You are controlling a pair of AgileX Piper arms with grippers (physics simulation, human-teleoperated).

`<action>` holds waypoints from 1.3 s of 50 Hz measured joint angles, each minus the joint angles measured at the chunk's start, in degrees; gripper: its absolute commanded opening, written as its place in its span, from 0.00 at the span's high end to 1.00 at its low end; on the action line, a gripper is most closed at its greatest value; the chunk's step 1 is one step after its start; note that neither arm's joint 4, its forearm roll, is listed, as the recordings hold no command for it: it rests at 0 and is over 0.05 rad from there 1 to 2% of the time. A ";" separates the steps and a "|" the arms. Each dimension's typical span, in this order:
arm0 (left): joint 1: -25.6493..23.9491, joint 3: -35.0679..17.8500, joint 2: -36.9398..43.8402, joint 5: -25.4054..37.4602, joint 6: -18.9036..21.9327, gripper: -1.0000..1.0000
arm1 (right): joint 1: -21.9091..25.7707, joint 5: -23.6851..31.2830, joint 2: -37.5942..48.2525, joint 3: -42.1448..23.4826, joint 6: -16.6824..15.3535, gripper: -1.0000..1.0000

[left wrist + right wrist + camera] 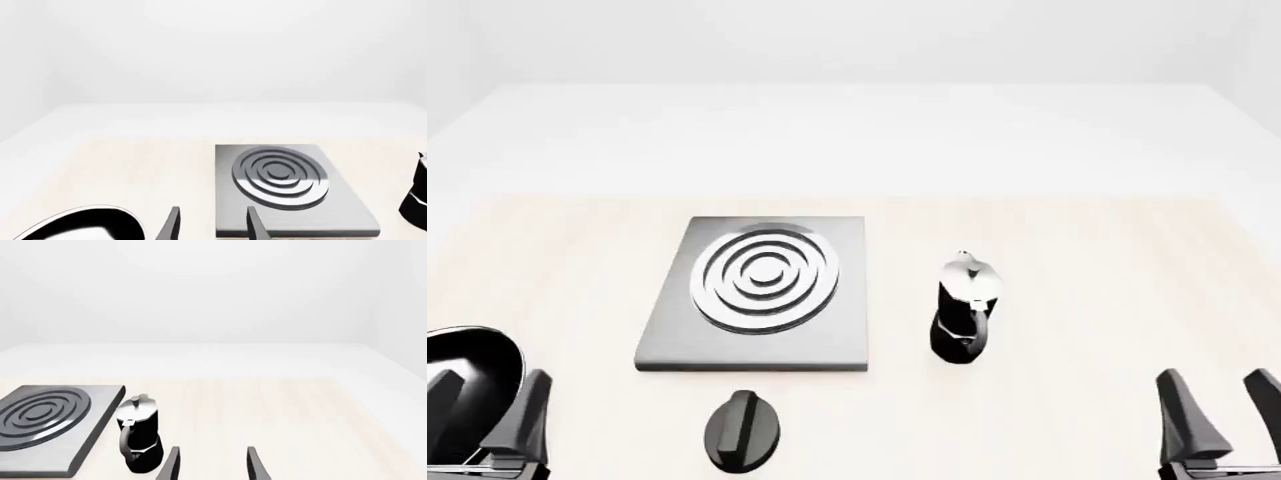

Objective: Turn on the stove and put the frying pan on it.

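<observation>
The stove point(761, 300) is a flat grey square plate with a ringed burner, lying mid-table; it also shows in the left wrist view as the stove point(287, 185) and in the right wrist view as the stove point(47, 425). Its black oval knob point(743, 430) lies apart, just in front of the plate. The frying pan point(467, 385) sits at the near left edge, partly cut off; the frying pan point(80, 225) shows its glossy rim. My left gripper point(487, 410) stands open beside the pan, empty. My right gripper point(1214, 410) stands open at the near right, holding nothing.
A black-and-silver moka pot point(965, 310) stands upright just right of the stove; the moka pot point(139, 435) is left of my right fingers in the right wrist view. Pale wooden tabletop point(1094, 270) runs to a white far wall.
</observation>
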 measured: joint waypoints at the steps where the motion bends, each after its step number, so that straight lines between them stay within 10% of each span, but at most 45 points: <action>1: -0.01 0.00 0.04 0.01 0.14 0.00 | 0.00 -0.01 0.03 -0.02 0.00 0.00; 65: -20.42 -15.59 13.60 23.63 6.50 0.00 | 0.00 -0.07 0.30 -0.16 0.01 0.00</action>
